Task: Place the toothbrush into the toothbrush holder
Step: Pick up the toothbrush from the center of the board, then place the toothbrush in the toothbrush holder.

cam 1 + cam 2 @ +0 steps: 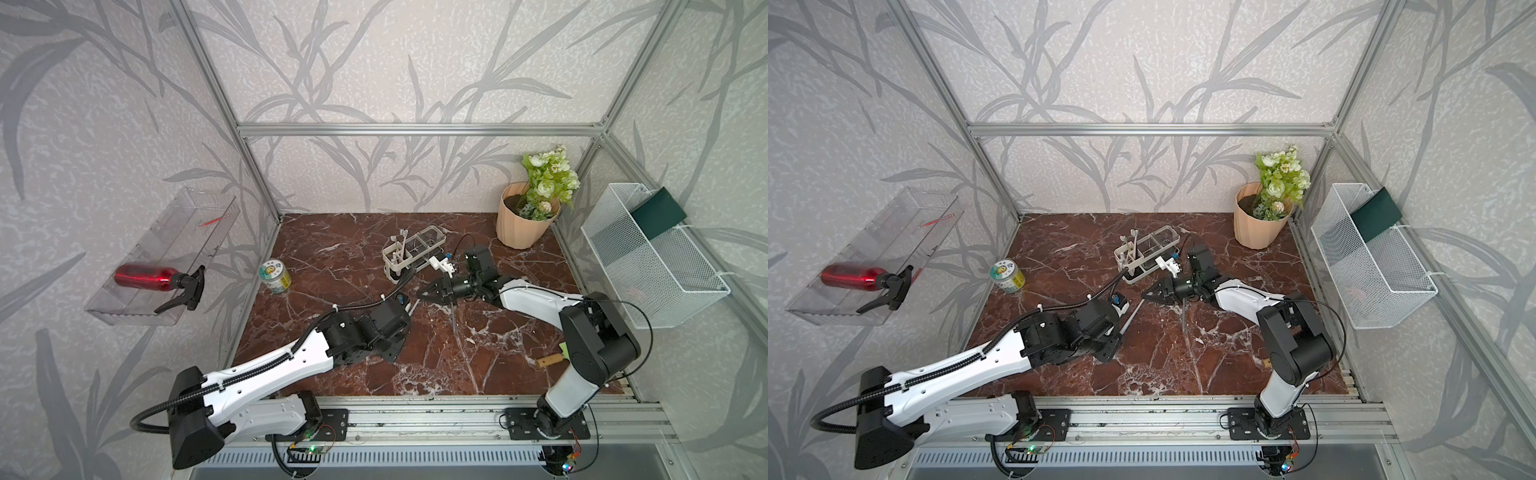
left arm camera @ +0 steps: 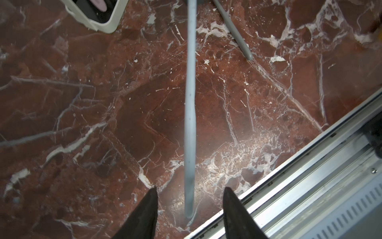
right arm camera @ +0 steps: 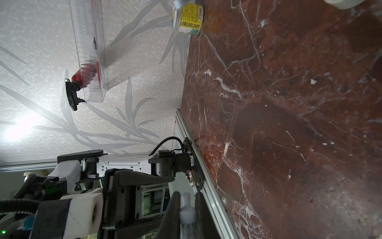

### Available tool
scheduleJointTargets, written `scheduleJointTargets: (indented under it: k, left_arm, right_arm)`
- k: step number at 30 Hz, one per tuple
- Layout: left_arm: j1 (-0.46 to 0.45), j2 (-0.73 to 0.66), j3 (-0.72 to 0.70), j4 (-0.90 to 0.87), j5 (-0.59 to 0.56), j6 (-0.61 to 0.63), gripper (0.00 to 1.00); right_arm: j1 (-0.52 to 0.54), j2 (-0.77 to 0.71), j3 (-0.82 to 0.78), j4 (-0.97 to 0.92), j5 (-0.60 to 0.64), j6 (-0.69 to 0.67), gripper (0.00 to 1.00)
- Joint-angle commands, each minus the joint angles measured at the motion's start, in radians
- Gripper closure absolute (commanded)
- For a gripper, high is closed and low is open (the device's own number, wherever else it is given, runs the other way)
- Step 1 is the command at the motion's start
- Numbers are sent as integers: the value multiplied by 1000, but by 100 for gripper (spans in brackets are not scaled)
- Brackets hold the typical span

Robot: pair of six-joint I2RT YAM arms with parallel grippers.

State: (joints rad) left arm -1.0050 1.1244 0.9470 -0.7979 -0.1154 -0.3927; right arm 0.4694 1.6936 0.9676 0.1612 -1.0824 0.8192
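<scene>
A pale grey toothbrush (image 2: 190, 103) hangs slantwise just above the marble table, in both top views a short light stick (image 1: 413, 306) (image 1: 1133, 316) between the two wrists. My right gripper (image 1: 420, 293) (image 3: 187, 194) is shut on its head end (image 3: 186, 213). The handle's end lies between the fingers of my left gripper (image 2: 190, 189). That gripper is open and neither finger touches the handle. The toothbrush holder (image 1: 409, 259) (image 1: 1144, 255), a white frame with clear compartments, stands just behind the grippers, with white sticks upright in its left end. A corner of the holder (image 2: 93, 20) shows in the left wrist view.
A grey stick (image 1: 454, 320) (image 2: 233, 31) lies on the table below the right wrist. A small can (image 1: 275, 276) stands at the left, a flower pot (image 1: 524, 220) at the back right. A white mesh basket (image 1: 648, 257) hangs on the right wall. A clear shelf holds a red spray bottle (image 1: 145, 277). A wooden handle (image 1: 548, 360) lies near the right arm.
</scene>
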Motion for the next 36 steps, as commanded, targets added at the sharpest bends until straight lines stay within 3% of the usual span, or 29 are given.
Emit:
scheduleJointTargets:
  k: [1, 6, 11, 16, 19, 26, 36]
  left_arm:
    - [8, -42, 16, -5, -43, 5, 38]
    - [51, -111, 53, -23, -118, 21, 24]
    - [221, -206, 54, -12, -134, 15, 17]
    - [390, -288, 32, 24, -146, -13, 2]
    - [446, -289, 15, 25, -161, -40, 1]
    - [532, -300, 7, -9, -191, -74, 1]
    - [564, -303, 12, -35, -193, -87, 1]
  right_arm:
    - [-8, -28, 28, -57, 43, -57, 100]
    - [-6, -69, 116, -252, 189, -192, 100]
    - [9, -134, 291, -456, 375, -339, 100]
    - [68, -111, 553, -675, 575, -472, 100]
    - [122, -58, 732, -825, 710, -558, 100]
    - [222, 80, 1045, -1003, 880, -653, 100]
    - [309, 437, 1682, -1299, 1014, -743, 100]
